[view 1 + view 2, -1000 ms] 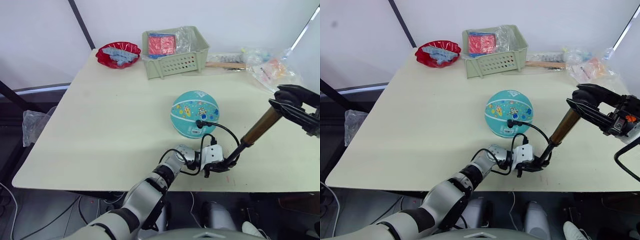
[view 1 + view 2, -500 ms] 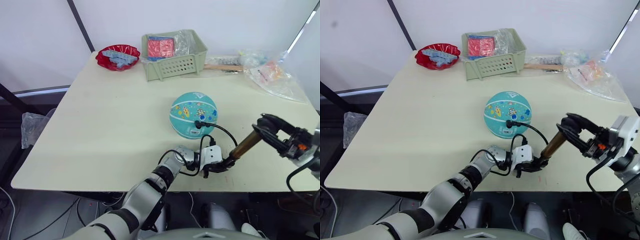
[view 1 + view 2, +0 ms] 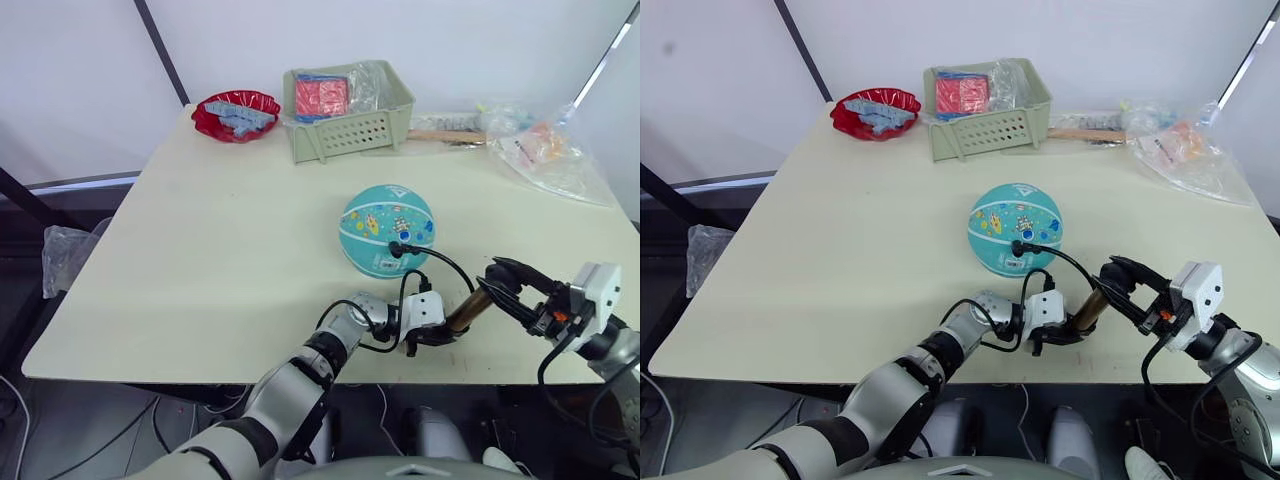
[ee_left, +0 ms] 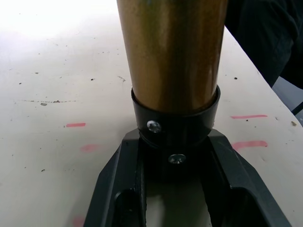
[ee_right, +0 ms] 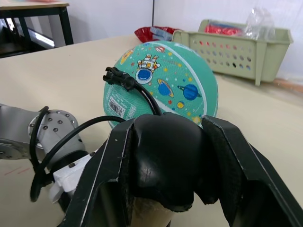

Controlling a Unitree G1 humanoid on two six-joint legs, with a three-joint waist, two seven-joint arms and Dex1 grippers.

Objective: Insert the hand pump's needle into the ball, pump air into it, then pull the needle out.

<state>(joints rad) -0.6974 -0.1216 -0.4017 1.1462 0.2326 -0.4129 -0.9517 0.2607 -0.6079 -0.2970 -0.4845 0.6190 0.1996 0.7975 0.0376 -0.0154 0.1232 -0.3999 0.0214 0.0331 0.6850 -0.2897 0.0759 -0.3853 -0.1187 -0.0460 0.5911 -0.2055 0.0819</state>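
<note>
The teal ball (image 3: 388, 228) rests on the table's middle. The needle's black fitting (image 3: 397, 248) sits against its near side, and the pin itself is hidden. From the fitting a black hose (image 3: 447, 262) loops down to the hand pump (image 3: 461, 313), which leans near the front edge. My left gripper (image 3: 434, 336) is shut on the pump's black lower collar (image 4: 175, 127), below the gold barrel (image 4: 173, 52). At the upper end my right gripper (image 3: 498, 280) is shut on the black handle (image 5: 163, 156), with its fingers (image 5: 102, 179) on either side. Just past the handle are the ball (image 5: 165, 80) and the fitting (image 5: 116, 75).
A green basket (image 3: 348, 110) holding red and blue packets stands at the back, with a red bowl (image 3: 236, 110) to its left. Plastic bags (image 3: 545, 150) and a wooden stick (image 3: 445, 131) lie at the back right. The table's front edge (image 3: 300, 378) runs just below both grippers.
My right gripper has come down and inward with the handle toward my left gripper, and far less gold barrel shows between them. The left gripper, ball and fitting stay put.
</note>
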